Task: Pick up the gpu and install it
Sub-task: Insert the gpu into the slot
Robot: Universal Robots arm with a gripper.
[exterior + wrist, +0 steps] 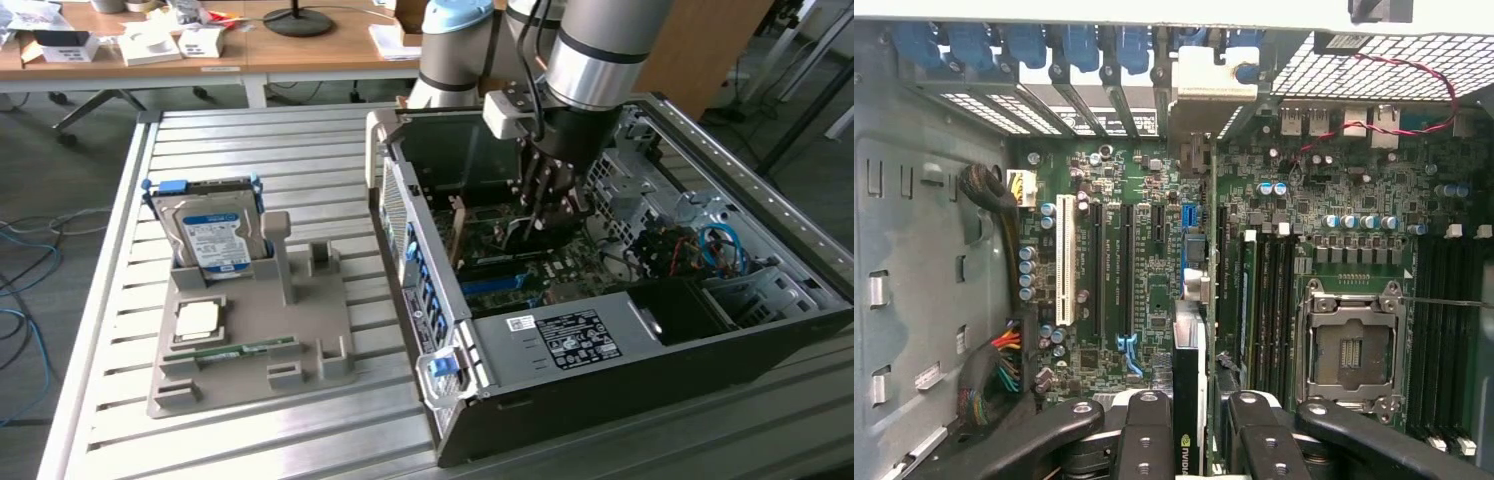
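Metal computer case point(601, 410) houses the motherboard point(1154, 250); over it the pincer point(1194, 415) pinches the gpu point(1187, 380).

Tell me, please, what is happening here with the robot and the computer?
The robot arm reaches down into the open computer case. Its tool grips the gpu, held on edge over the expansion slots of the motherboard. Whether the card is seated yet cannot be told. The hard drive stands in the tray outside the case.

gpu point(1187, 445) edge-on, lower end cut off btwn gripper point(1194, 402) fingers
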